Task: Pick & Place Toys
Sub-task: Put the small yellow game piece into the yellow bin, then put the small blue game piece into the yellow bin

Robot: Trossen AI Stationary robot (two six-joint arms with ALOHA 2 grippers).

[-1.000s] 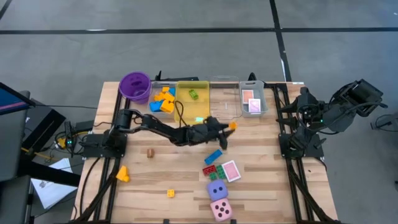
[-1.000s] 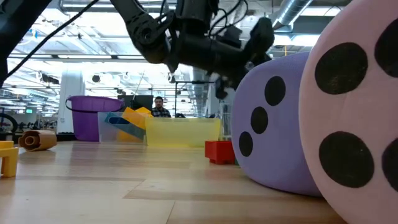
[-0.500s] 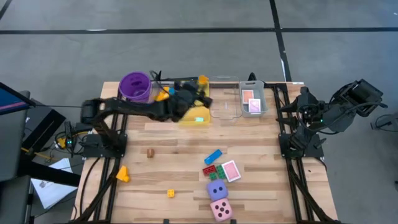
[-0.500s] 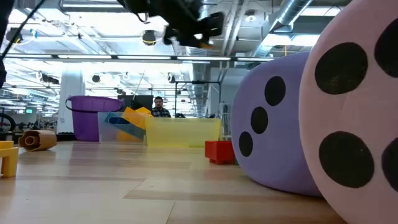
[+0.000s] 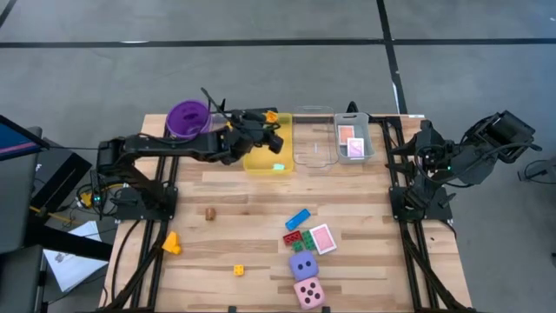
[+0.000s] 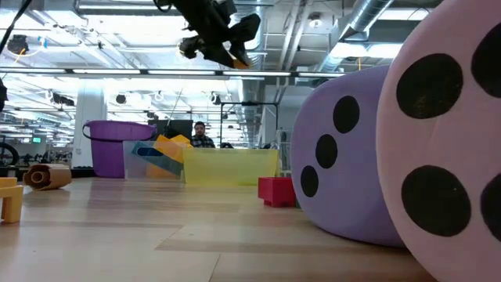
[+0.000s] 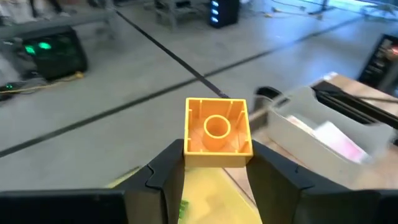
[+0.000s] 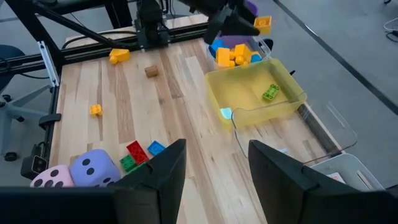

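Observation:
My left gripper (image 5: 268, 122) is shut on an orange brick (image 7: 217, 132), high above the far end of the yellow tray (image 5: 261, 159). That tray holds a green brick (image 8: 270, 93). The clear tray beside it (image 8: 235, 53) holds orange and blue bricks. On the table lie a blue brick (image 5: 298, 218), red and green bricks (image 5: 295, 237) and a pink-backed card (image 5: 322, 237). A purple die (image 5: 302, 265) and a pink die (image 5: 308, 293) rest near the front edge. My right gripper (image 8: 214, 171) waits open off the table's right edge. My left gripper pinches the orange brick by two opposite side walls (image 7: 188, 148) between its two fingers. The brick's hollow underside faces the wrist camera. The fingers reach out slanting slightly downward from the table's left side. The brick is lifted clear, high above the trays.
A purple cup (image 5: 187, 120) stands at the far left. An empty clear tray (image 5: 313, 143) and a tray with cards (image 5: 354, 141) stand right of the yellow one. A yellow brick (image 5: 238, 270), a yellow piece (image 5: 171, 243) and a brown roll (image 5: 209, 212) lie on the left half.
My left gripper has risen from the table's middle and swung toward the far edge and leftward, carrying the orange brick. It has tipped up from pointing steeply down to nearly level. The brick stays between the fingers.

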